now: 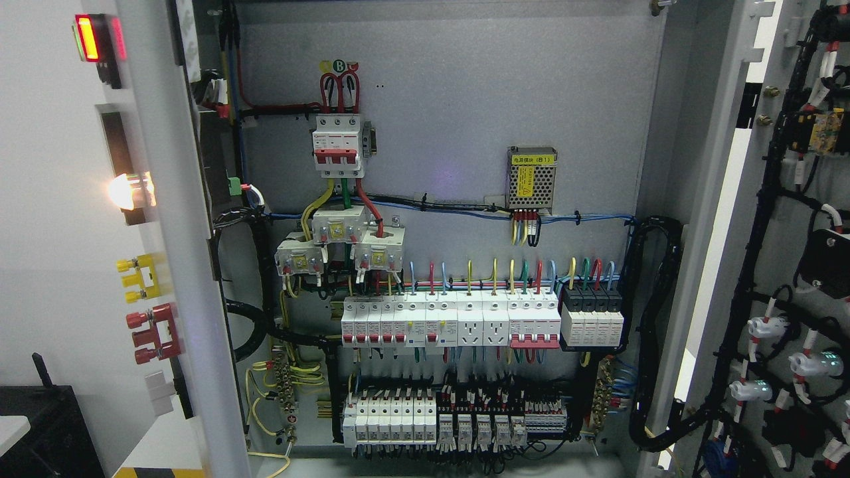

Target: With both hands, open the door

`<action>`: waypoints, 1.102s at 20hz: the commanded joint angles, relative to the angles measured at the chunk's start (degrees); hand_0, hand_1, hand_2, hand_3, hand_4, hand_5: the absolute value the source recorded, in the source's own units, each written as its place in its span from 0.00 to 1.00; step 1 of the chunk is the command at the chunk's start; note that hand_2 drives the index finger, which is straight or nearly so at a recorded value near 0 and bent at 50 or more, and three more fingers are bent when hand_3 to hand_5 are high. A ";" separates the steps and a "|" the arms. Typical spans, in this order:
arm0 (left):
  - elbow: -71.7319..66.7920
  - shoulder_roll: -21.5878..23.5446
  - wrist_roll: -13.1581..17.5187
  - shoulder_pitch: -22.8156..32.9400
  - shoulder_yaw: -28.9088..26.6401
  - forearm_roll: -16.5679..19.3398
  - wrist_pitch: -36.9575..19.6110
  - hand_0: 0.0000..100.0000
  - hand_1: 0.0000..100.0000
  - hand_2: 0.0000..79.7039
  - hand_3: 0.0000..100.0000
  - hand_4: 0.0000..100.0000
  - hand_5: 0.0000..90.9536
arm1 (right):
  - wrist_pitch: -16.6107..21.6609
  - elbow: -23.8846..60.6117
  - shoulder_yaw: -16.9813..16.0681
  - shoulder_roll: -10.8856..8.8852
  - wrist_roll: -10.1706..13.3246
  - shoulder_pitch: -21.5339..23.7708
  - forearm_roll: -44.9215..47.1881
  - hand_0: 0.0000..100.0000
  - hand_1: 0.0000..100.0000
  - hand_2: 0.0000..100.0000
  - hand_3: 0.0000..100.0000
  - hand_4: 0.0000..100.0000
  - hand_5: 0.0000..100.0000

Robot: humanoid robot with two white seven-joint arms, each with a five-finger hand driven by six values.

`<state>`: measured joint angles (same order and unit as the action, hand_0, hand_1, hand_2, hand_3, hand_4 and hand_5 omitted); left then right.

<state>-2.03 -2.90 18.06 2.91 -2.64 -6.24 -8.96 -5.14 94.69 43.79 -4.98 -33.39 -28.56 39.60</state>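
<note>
An electrical cabinet stands open in front of me. Its left door (pixel 179 265) is swung out edge-on, showing a red indicator lamp (pixel 89 38), a lit white lamp (pixel 129 190), and yellow and red handles. The right door (pixel 790 279) is swung wide to the right, its inner side covered with black wiring and lamp backs. Between them the grey back panel (pixel 465 86) carries breakers and wires. Neither of my hands nor arms shows in the head view.
Inside sit a three-pole breaker (pixel 339 146), a small mesh power supply (pixel 531 178), rows of white breakers (pixel 451 322) and terminal blocks (pixel 425 418). A black cable loom (pixel 654 318) runs down the cabinet's right side. A dark box (pixel 46 425) sits at lower left.
</note>
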 commanded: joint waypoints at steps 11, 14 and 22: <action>0.01 0.00 -0.05 -0.01 0.00 0.00 0.00 0.00 0.00 0.00 0.00 0.00 0.00 | -0.57 -0.12 6.40 0.32 0.34 -2.55 -0.49 0.38 0.00 0.00 0.00 0.00 0.00; -0.08 0.00 -0.05 0.07 0.00 0.00 0.00 0.00 0.00 0.00 0.00 0.00 0.00 | -0.66 -0.91 6.75 0.58 0.43 -4.22 -1.18 0.38 0.00 0.00 0.00 0.00 0.00; 0.01 0.00 -0.05 -0.01 0.00 0.00 0.00 0.00 0.00 0.00 0.00 0.00 0.00 | -2.42 -3.10 8.77 3.92 0.78 -6.77 -2.33 0.38 0.00 0.00 0.00 0.00 0.00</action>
<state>-2.03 -2.90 18.07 2.93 -2.64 -6.25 -8.96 -6.95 93.54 50.07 -3.46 -32.68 -33.84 37.82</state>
